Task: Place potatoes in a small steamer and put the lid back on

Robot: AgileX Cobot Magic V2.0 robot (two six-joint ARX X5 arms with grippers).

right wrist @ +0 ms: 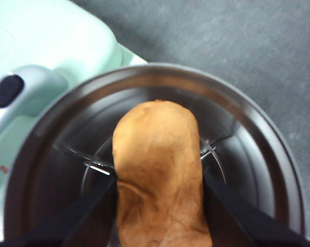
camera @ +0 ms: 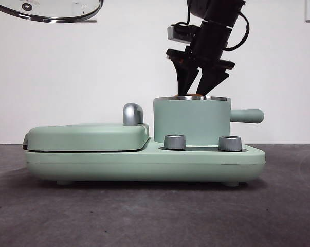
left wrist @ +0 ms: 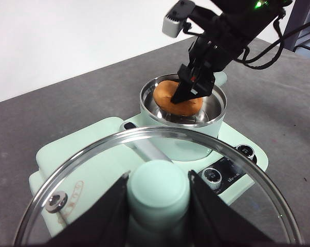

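The mint-green cylindrical steamer pot with a shiny steel rim point(camera: 192, 119) stands on the right part of a mint-green cooking base point(camera: 144, 162), its stubby green side handle point(camera: 247, 116) pointing right in the front view. Inside the pot's steel bowl sits the orange-brown oval potato with rough skin point(right wrist: 157, 175), its top just showing above the rim from the front. The right gripper point(camera: 198, 85) reaches down into the pot's mouth, its two black jaws clamped on either side of the potato. The left gripper point(left wrist: 157, 198) is raised high at the left, well apart from the pot, its jaws closed on the mint-green knob of the round clear glass lid with a steel rim point(left wrist: 83, 170). Left of the pot lies the flat mint-green griddle cover point(camera: 88, 136) with a chrome handle point(camera: 132, 114), and two silver dials point(camera: 175, 142) stand on the base before the pot. The base rests on a dark grey table point(camera: 144, 216) in front of a plain white wall point(camera: 83, 72).
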